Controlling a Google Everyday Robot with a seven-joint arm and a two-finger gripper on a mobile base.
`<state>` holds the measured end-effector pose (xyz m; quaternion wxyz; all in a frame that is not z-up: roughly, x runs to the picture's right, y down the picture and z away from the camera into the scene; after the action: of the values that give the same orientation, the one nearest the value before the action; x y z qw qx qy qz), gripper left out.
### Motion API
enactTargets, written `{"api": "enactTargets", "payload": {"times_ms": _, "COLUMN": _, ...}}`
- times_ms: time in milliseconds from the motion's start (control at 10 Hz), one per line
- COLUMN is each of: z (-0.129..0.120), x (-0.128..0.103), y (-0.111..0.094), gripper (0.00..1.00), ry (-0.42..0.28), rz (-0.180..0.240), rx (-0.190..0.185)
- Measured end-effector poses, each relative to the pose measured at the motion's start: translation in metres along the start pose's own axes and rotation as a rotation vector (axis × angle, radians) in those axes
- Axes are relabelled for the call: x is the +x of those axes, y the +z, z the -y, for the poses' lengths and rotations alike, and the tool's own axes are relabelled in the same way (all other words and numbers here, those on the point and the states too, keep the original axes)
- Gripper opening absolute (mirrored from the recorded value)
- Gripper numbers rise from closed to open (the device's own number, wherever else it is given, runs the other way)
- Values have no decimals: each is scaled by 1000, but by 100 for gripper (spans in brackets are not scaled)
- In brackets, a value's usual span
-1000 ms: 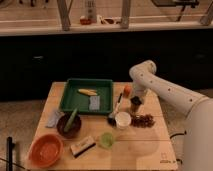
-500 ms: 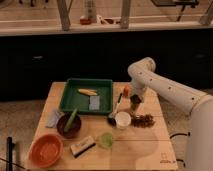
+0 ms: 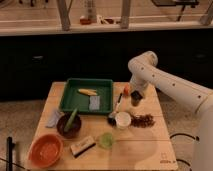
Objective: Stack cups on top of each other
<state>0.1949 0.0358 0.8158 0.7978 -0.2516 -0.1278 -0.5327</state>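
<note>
**A:** Bench (image 3: pixel 150 152), left end first?

**B:** Item 1: large orange bowl (image 3: pixel 46 150), front left corner. Item 2: grey cloth (image 3: pixel 54 118), lying flat just behind it. Item 3: dark brown bowl (image 3: pixel 69 127), with a green stick-like piece leaning in it.

**A:** Middle section?

**B:** Item 4: green tray (image 3: pixel 72 102), towards the back, holding a yellow piece (image 3: pixel 87 92) and a grey block (image 3: pixel 94 103). Item 5: pale block (image 3: pixel 82 146), near the front edge. Item 6: small green round item (image 3: pixel 105 140), just to its right.

**A:** The cups?

**B:** Item 7: white cup (image 3: pixel 123 120). It is small, round and upright with its mouth open, right of centre. A dark utensil (image 3: pixel 117 105) lies just beside its left rim. Item 8: dark grey tumbler (image 3: pixel 135 101). It is narrower, dull and upright, behind the white cup and slightly to its right. The two are apart, unstacked.

**A:** Gripper?

**B:** The gripper (image 3: pixel 135 95) is at the end of the white arm (image 3: pixel 165 85), right at the tumbler's top. It has hold of the tumbler. A small orange object (image 3: pixel 127 90) sits just to its left. Last item: brown cluster (image 3: pixel 144 120), right of the white cup.
</note>
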Motion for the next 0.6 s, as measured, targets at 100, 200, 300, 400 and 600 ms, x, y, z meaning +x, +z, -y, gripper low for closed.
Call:
{"api": "enactTargets", "payload": {"times_ms": 100, "z": 0, "x": -1, "y": -6, "gripper": 0, "ry": -3, "rz": -2, "rx": -1}}
{"api": "enactTargets", "payload": {"times_ms": 200, "z": 2, "x": -3, "y": -7, "gripper": 0, "ry": -8, "rz": 0, "rx": -1}}
{"api": "enactTargets", "payload": {"times_ms": 300, "z": 3, "x": -6, "y": -13, "gripper": 0, "ry": -14, "rz": 2, "rx": 0}}
{"api": "enactTargets", "payload": {"times_ms": 400, "z": 3, "x": -8, "y": -16, "gripper": 0, "ry": -18, "rz": 5, "rx": -2}}
{"api": "enactTargets", "payload": {"times_ms": 600, "z": 4, "x": -13, "y": -24, "gripper": 0, "ry": -27, "rz": 9, "rx": 1}}
